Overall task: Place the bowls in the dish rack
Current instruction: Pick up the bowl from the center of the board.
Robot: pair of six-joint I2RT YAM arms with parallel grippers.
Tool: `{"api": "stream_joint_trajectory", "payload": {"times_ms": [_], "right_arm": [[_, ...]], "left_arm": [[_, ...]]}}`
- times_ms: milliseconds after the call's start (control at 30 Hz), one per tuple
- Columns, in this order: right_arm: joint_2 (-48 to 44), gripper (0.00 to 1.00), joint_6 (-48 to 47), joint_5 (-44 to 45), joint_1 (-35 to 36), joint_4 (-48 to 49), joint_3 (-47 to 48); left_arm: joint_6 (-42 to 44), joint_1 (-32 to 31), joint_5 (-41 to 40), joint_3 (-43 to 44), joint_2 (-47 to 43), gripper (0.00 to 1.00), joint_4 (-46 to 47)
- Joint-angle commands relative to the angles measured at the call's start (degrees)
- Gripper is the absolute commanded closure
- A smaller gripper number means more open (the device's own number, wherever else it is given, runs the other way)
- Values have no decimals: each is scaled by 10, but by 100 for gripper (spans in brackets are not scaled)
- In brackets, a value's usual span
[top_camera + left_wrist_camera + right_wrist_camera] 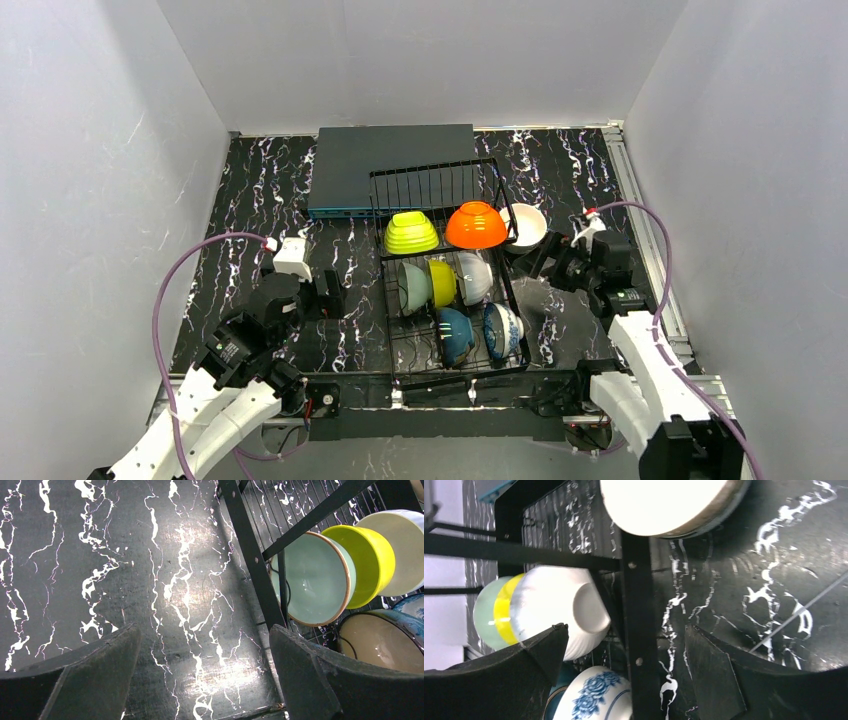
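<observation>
A black marbled tabletop (260,200) seen from above, with a black wire rack (448,352) at its centre, running from the near edge towards the back. On the rack's raised back tier a lime bowl (411,232) and an orange bowl (476,225) sit upside down, side by side. In the lower part, three bowls stand on edge in a row: mint bowl (413,287), yellow bowl (441,282), and ribbed white bowl (473,277). Nearer the front, a teal bowl (455,335) and a blue-flowered bowl (502,331) also stand on edge.

One cream bowl (527,226) is outside the rack, upright, just beside its right side near the orange bowl; whether it touches the wires cannot be told.

A flat grey box (390,165) lies at the back edge, behind the rack.

The left gripper (205,680) hangs over bare tabletop just left of the rack, its claw spread wide and holding nothing. The right gripper (624,675) is at the rack's right side, near the cream bowl, claw also wide and empty; its camera shows the rack's frame bar between its fingers.
</observation>
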Motion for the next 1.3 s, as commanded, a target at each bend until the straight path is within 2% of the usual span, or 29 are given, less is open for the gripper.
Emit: {"api": "stream_joint_trajectory", "payload": {"times_ms": [0, 167, 367, 533, 767, 900, 967, 1200, 1267], "right_arm": [[23, 7, 13, -89, -70, 66, -14], [71, 2, 40, -46, -110, 92, 1], [146, 1, 68, 19, -114, 124, 42], [224, 2, 54, 22, -115, 124, 99], [307, 19, 26, 10, -114, 143, 144], [330, 42, 18, -1, -113, 158, 151], [344, 50, 16, -16, -113, 164, 157], [370, 53, -4, -19, -107, 150, 174], [371, 56, -9, -15, -106, 147, 175]], "left_arm": [[-1, 3, -14, -3, -3, 2, 0], [-2, 3, -11, -4, -2, 2, 2], [-1, 3, -6, -4, 1, 2, 3], [-1, 3, -5, -5, 4, 2, 4], [0, 3, -1, -5, 7, 2, 5], [1, 3, 0, -5, 7, 2, 5], [1, 3, 0, -5, 7, 2, 5], [1, 3, -3, -5, 3, 2, 5], [1, 3, -3, -5, 4, 2, 5]]}}
